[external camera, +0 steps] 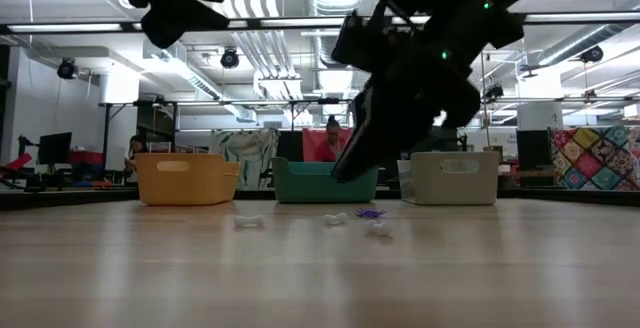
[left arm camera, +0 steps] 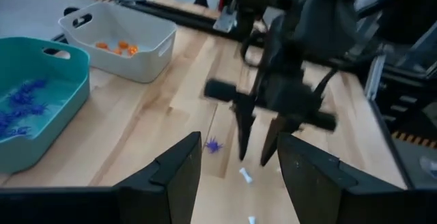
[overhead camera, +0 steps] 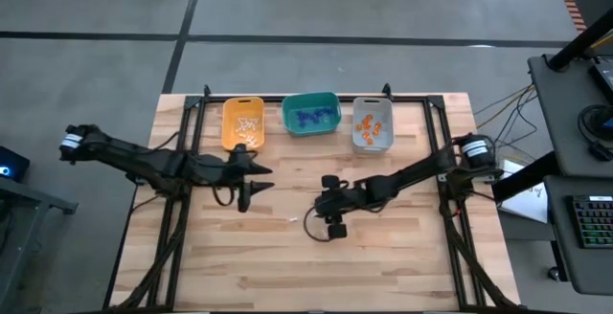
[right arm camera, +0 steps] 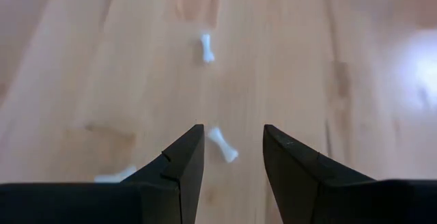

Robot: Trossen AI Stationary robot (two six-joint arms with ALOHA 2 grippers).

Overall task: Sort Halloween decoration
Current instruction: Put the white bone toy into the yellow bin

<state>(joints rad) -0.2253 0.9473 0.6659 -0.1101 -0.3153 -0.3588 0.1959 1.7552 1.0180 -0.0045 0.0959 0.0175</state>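
The Halloween decoration still on the table is a few tiny trinkets near the middle: white bone-shaped pieces (right arm camera: 224, 144) (right arm camera: 206, 48) (external camera: 250, 222) and one purple piece (left arm camera: 214, 144). My right gripper (left arm camera: 254, 157) hangs open just above the white pieces, slanting down, with one piece (left arm camera: 244, 176) under its tips. My left gripper (overhead camera: 259, 188) is open, higher up, left of the trinkets, with nothing between its fingers. Other trinkets lie in the bins: white in the yellow one, purple-blue in the teal one, orange in the grey one.
Three bins stand in a row along the table's far edge: yellow (overhead camera: 243, 123), teal (overhead camera: 310, 113) and grey (overhead camera: 372, 124). The two grippers are close together at mid-table. Bare wood lies toward the near edge (overhead camera: 316, 276). A person shows in the room beyond the table.
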